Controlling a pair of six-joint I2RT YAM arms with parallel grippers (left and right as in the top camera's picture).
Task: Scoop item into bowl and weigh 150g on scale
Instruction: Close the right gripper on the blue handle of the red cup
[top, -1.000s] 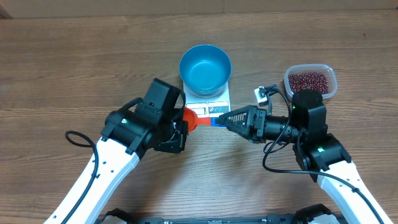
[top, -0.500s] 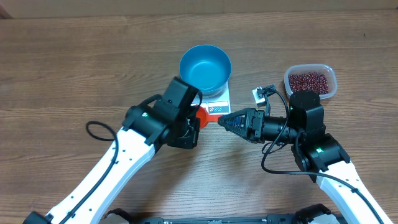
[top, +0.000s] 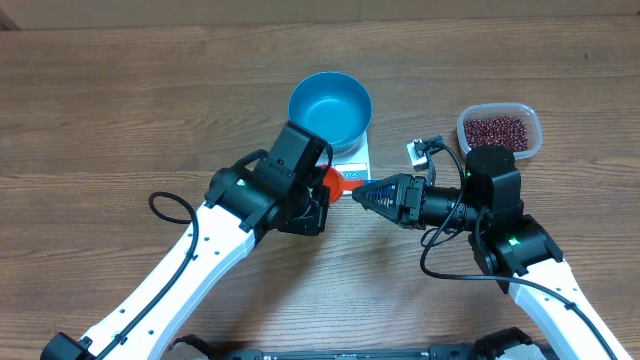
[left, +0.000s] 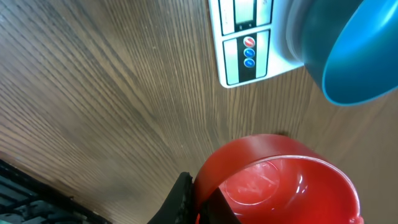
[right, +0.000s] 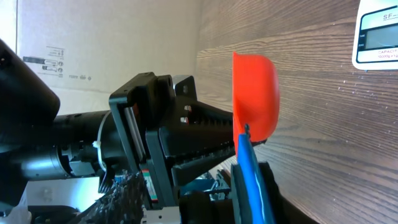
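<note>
Where our left claw (top: 322, 196) reaches in from the left, we see its jaws clamped together on the rim of the orange-red scoop (top: 336, 181), held over the table (top: 120, 110) just beside the front edge of the scale (top: 357, 160). Behind it, the blue bowl (top: 330, 110) sits on the scale. Our right claw (top: 358, 192) meets the scoop from the other side, its jaws partly apart around the blue handle (right: 247, 165); we cannot tell whether they grip it. Far right, the beans (top: 497, 129) lie heaped in the clear tub (top: 536, 118).
</note>
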